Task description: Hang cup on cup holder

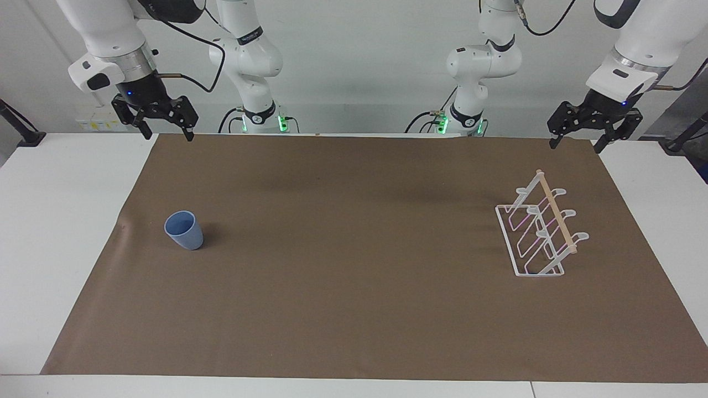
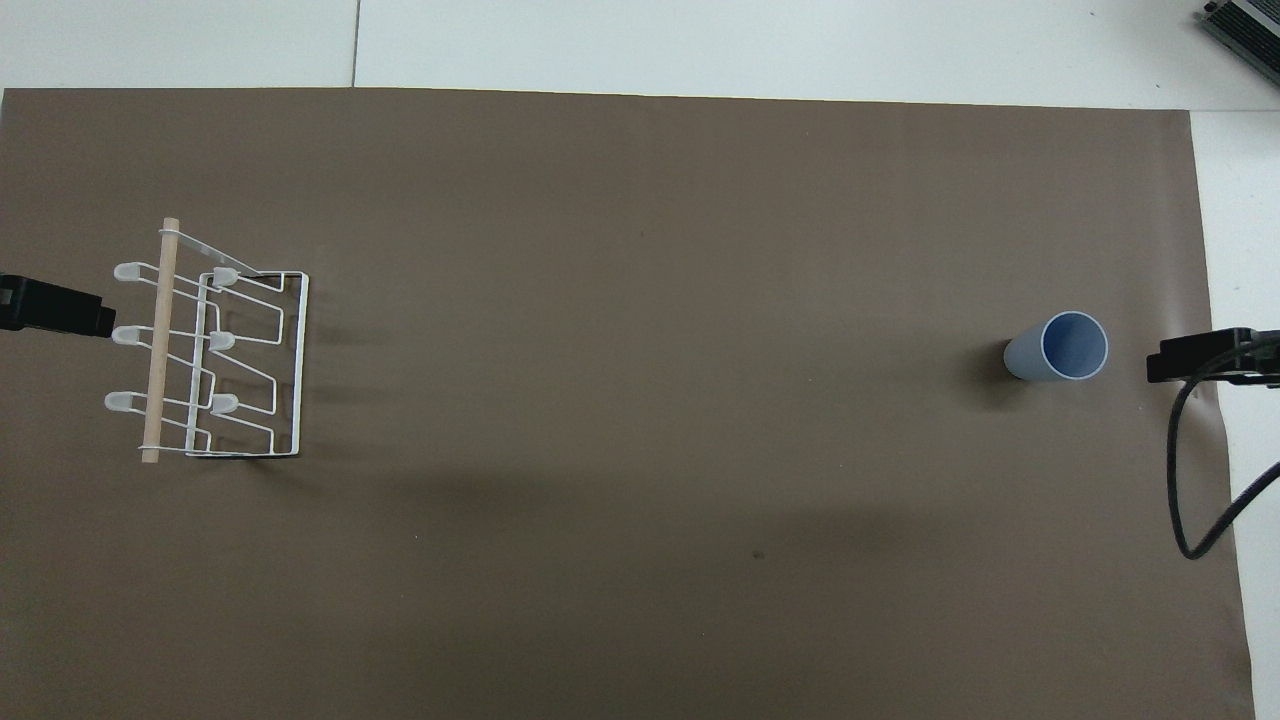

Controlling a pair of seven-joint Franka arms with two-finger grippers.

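The light-blue cup [image 1: 184, 230] [image 2: 1062, 347] stands upright, mouth up, on the brown mat toward the right arm's end of the table. The white wire cup holder [image 1: 545, 226] [image 2: 215, 350], with a wooden rod along its top and rounded white pegs, stands toward the left arm's end. My right gripper [image 1: 168, 135] hangs open and holds nothing, over the mat's right end, well apart from the cup. My left gripper [image 1: 576, 146] hangs open too, over the mat's left end near the holder, touching nothing.
The brown mat [image 1: 354, 287] covers most of the white table [image 1: 61, 221]. A black cable [image 2: 1200, 480] loops from the right gripper over the mat's edge. A dark device [image 2: 1245, 30] sits at the corner farthest from the robots.
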